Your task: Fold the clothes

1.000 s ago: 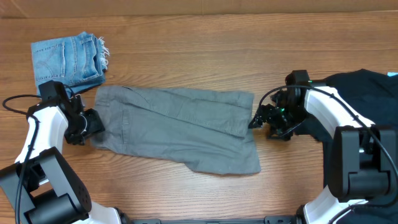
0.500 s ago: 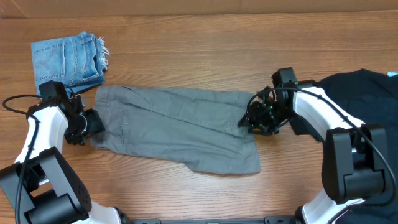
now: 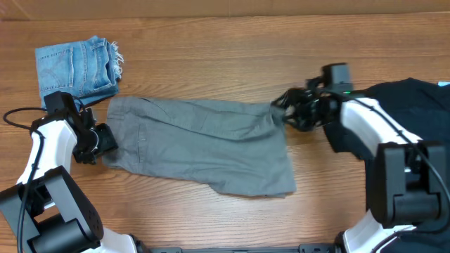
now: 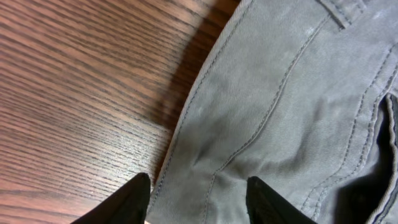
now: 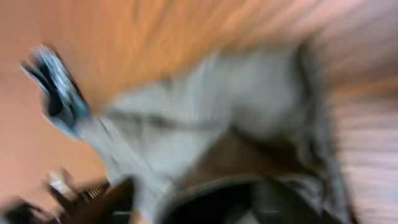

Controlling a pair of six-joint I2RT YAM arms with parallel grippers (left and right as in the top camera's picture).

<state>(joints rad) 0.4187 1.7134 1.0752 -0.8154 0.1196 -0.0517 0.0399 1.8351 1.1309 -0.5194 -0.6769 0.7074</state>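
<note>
We see the grey-khaki shorts (image 3: 204, 144) lying mid-table already folded in half lengthwise, so we judge some of the folding is left. Our left gripper (image 4: 199, 196) stands spread astride their waist edge. Our right gripper (image 3: 283, 112) is at the far hem corner, and we cannot tell whether it pinches the cloth

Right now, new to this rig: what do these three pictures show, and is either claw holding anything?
Two white-and-black robot arms work at a wooden table. The wide picture looks down from above; the others come from cameras on each wrist. Grey-khaki cotton shorts lie folded in half mid-table, small light-blue denim shorts far left, a black T-shirt right. The left claw stands open over the shorts' left edge. The right claw is at their upper right corner; its picture is blurred, so grip unclear.
</note>
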